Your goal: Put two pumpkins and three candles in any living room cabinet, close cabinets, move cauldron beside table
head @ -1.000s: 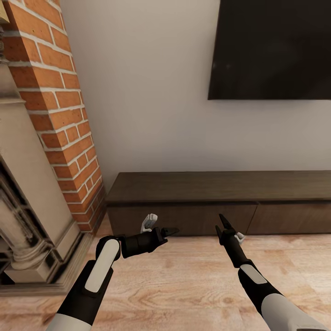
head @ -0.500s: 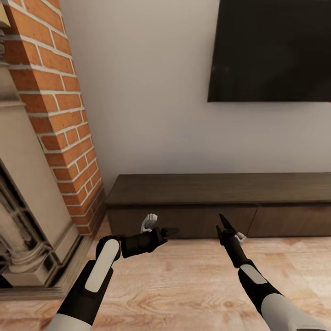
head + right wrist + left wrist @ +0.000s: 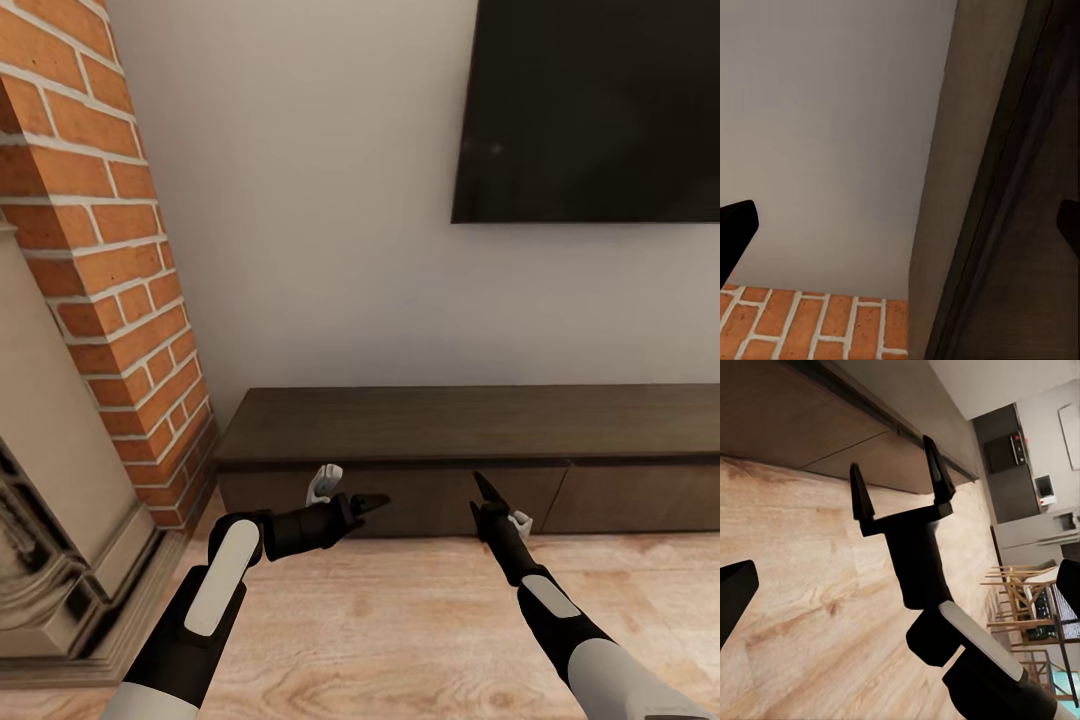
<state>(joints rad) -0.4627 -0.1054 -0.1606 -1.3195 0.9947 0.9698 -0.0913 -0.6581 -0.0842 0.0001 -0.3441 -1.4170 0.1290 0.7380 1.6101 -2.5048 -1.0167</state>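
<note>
The cabinet is a long, low dark-brown unit against the wall, straight ahead of me, with its flat drawer fronts shut. It appears close up in both wrist views. My left gripper hovers open just in front of the left drawer front, holding nothing. My right gripper stands open a little to its right, also empty, and its two spread fingers appear in the left wrist view. The pumpkins, candles, cauldron and table are out of view.
A brick chimney and a stone fireplace surround stand close on the left. A black TV hangs on the wall above the cabinet. Wooden floor lies below my arms. Far off are chairs.
The whole view has shifted: the fireplace has slid off to the left and the cabinet sits slightly lower, so the camera has moved. Both arms keep the same pose.
</note>
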